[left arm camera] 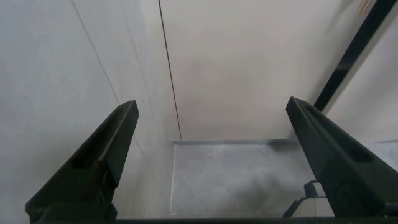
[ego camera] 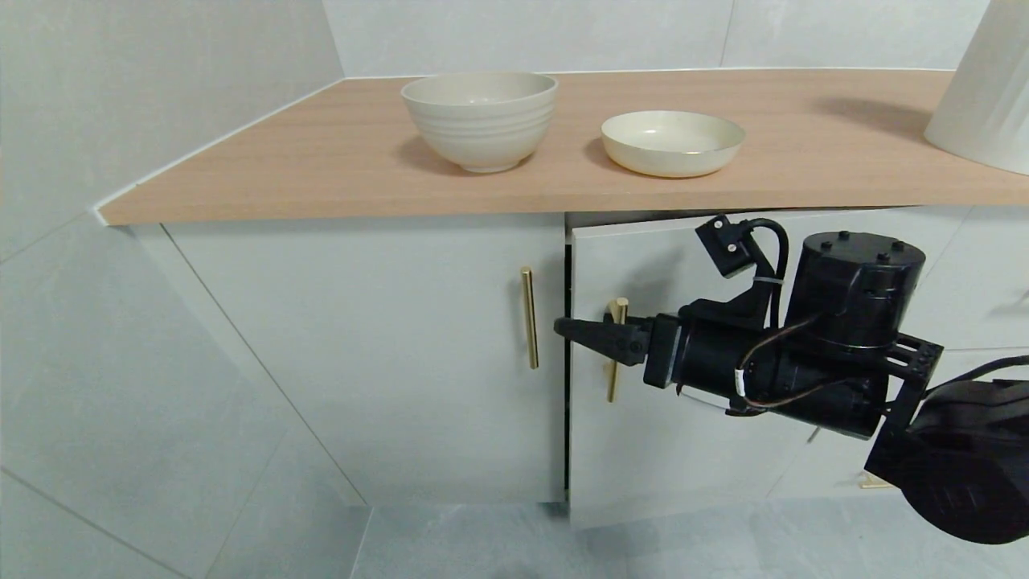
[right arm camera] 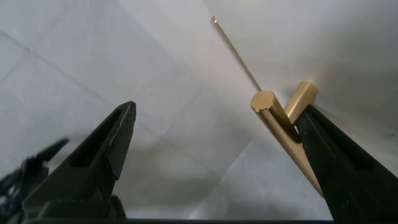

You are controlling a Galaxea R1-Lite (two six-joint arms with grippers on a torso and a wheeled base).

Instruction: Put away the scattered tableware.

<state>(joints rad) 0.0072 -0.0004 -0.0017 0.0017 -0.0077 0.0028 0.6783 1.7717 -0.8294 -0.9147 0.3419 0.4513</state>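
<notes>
A deep cream bowl and a shallow cream dish stand on the wooden counter. Below them, my right gripper is level with the brass handle of the right cabinet door, which stands slightly ajar. In the right wrist view the gripper is open, with the handle between its fingers and close to one finger. My left gripper is open with nothing in it, over the grey floor by the cabinet front.
The left cabinet door is shut, and its brass handle is beside the dark gap between the doors. A large white vessel stands at the counter's right end. A tiled wall runs along the left.
</notes>
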